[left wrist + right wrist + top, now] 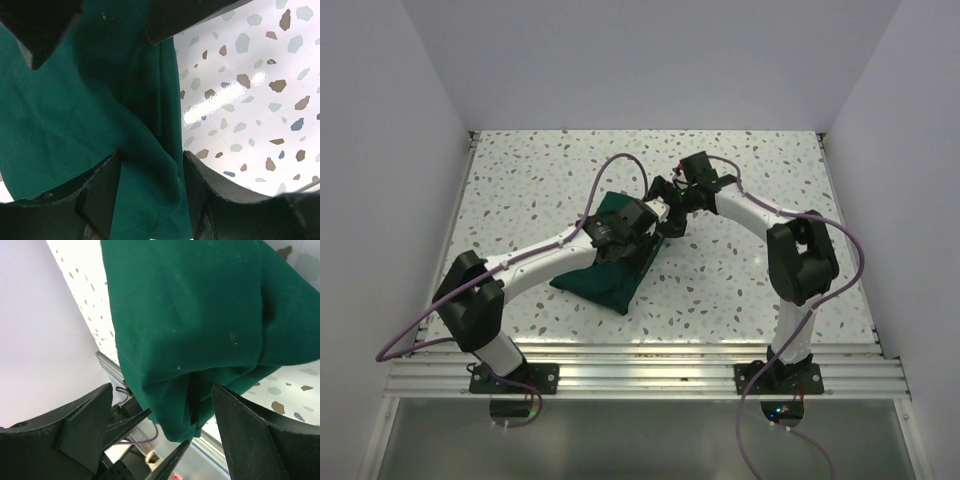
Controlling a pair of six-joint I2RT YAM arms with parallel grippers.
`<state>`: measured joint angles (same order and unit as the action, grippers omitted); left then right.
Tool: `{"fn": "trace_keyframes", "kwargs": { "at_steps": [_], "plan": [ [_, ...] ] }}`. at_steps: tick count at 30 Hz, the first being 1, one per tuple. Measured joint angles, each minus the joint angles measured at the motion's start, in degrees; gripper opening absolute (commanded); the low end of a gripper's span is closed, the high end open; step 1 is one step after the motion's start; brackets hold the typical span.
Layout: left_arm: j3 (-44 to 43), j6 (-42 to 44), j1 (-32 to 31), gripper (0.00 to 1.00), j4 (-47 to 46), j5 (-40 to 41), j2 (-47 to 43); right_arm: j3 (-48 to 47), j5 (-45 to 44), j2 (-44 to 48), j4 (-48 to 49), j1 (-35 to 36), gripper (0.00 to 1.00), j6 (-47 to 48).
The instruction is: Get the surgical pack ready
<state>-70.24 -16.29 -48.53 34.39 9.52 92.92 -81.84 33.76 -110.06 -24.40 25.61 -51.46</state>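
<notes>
The surgical pack (592,277) is a puffy dark green cloth bundle lying left of the table's middle. My left gripper (623,232) hovers over the middle of its right side. In the left wrist view its jaws (150,182) stand apart, and a fold of the green cloth (75,110) runs between them, unpinched. My right gripper (670,212) is at the bundle's far right corner. The right wrist view has its jaws (162,392) spread wide, with a hanging corner of the pack (190,305) between the fingers, clear of both.
The speckled white tabletop (740,290) is walled in by white panels on three sides. An aluminium rail (640,375) runs along the near edge. Purple cables (620,165) loop over both arms.
</notes>
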Motion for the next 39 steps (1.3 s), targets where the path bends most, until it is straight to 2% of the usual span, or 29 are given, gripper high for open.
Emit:
{"fn": "trace_keyframes", "kwargs": {
  "at_steps": [2, 14, 18, 20, 22, 25, 26, 29, 32, 36, 39],
  "plan": [
    [0.00, 0.00, -0.44, 0.53, 0.00, 0.85, 0.09, 0.02, -0.76, -0.15, -0.46, 0.00, 0.79, -1.44],
    [0.00, 0.66, -4.13, 0.43, 0.61, 6.51, 3.19, 1.79, -5.11, -0.70, 1.33, 1.29, 0.75, -8.92],
    [0.00, 0.37, -4.81, 0.38, 1.27, 8.90, 3.58, 2.56, -6.45, -1.29, 2.19, 1.51, 0.68, -9.73],
    [0.02, 0.33, -5.05, 0.27, 1.44, 9.88, 3.85, 2.58, -7.32, -1.75, 2.58, 1.51, 0.57, -9.94],
    [0.33, 0.31, -5.25, 0.16, 1.49, 10.51, 4.04, 2.58, -7.76, -2.36, 3.06, 1.51, 0.38, -9.86],
    [1.55, 0.39, -5.29, 0.10, 1.05, 10.21, 4.20, 2.54, -8.79, -3.15, 2.95, 1.49, 0.26, -8.81],
    [2.19, 0.39, -5.29, 0.08, 0.52, 9.75, 4.20, 2.54, -8.87, -3.26, 2.86, 1.49, 0.18, -8.28],
    [4.81, 0.28, -5.29, 0.05, -2.10, 8.26, 4.17, 2.51, -8.87, -3.23, 2.32, 1.46, 0.10, -6.08],
    [7.21, -0.50, -5.22, 0.04, -4.55, 7.32, 3.52, 3.10, -8.87, -3.08, 1.68, 1.44, 0.11, -3.67],
    [9.31, -1.66, -5.01, 0.04, -5.81, 5.60, 1.62, 5.38, -8.98, -1.64, 1.22, 1.22, 0.26, 1.11],
    [10.21, -2.43, -4.22, 0.05, -5.99, 3.87, 0.50, 7.08, -8.98, -0.44, 0.57, 0.72, 0.43, 5.33]
  ]
}}
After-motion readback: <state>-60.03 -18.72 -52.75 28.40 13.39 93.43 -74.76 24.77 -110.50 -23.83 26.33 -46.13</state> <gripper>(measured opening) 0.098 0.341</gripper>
